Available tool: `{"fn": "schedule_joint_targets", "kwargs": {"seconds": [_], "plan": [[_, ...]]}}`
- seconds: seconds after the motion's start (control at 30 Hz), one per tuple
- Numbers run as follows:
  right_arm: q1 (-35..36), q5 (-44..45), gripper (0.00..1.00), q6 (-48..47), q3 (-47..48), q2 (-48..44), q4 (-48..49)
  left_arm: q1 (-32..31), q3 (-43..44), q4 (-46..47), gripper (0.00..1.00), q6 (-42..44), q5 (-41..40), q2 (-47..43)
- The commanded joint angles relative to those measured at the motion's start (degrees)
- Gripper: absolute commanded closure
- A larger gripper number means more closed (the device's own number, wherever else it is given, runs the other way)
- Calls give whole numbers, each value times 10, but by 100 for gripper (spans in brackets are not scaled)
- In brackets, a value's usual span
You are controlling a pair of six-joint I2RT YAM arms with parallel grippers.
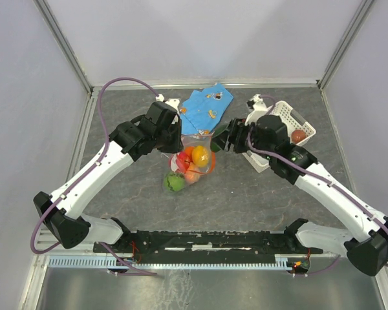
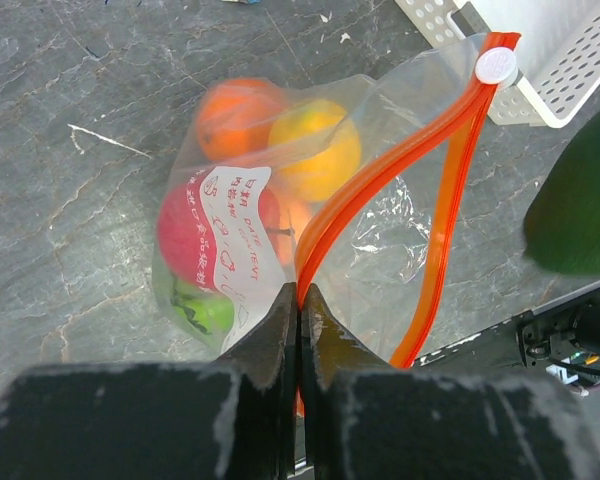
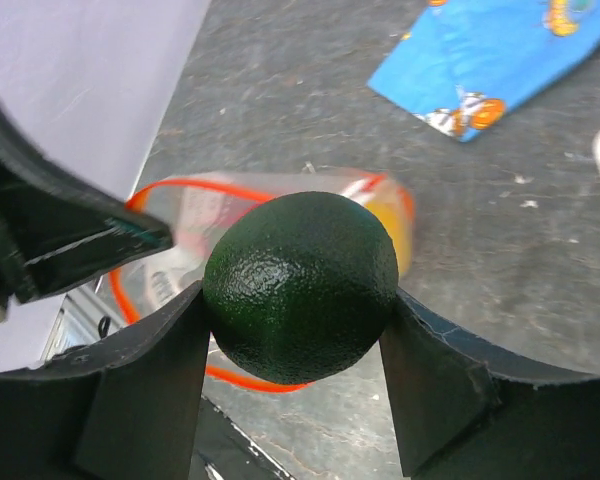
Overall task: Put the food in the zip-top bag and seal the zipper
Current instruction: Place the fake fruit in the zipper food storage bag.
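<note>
Your left hand is clamped tight on the orange-red zipper of the zip-top bag, which sits mid-table with orange, yellow, red and green food inside. Your right hand grips a dark green fruit over the bag's open mouth. One reddish piece lies in the white basket near the far right corner.

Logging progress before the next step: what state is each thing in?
zip-top bag: mouth open, several fruits inside.
zipper: unsealed, white slider at far end.
dark green fruit: gripped, near the bag's mouth.
left gripper: fingers shut on the zipper.
right gripper: fingers shut on the dark green fruit.
basket: holds one reddish fruit.
</note>
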Motion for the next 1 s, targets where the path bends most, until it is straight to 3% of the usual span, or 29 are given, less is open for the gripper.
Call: {"fn": "schedule_joint_targets", "kwargs": {"seconds": [0.0, 0.2, 0.53, 0.97], "plan": [[71, 60, 50, -18, 17, 13, 83, 1, 7, 39, 97, -28, 13, 1], [146, 100, 50, -37, 25, 67, 104, 1, 1, 47, 97, -31, 15, -1], [156, 111, 44, -4, 19, 135, 80, 1, -11, 60, 97, -39, 27, 0], [156, 85, 12, 29, 84, 179, 15, 1, -26, 66, 97, -39, 29, -4]]}}
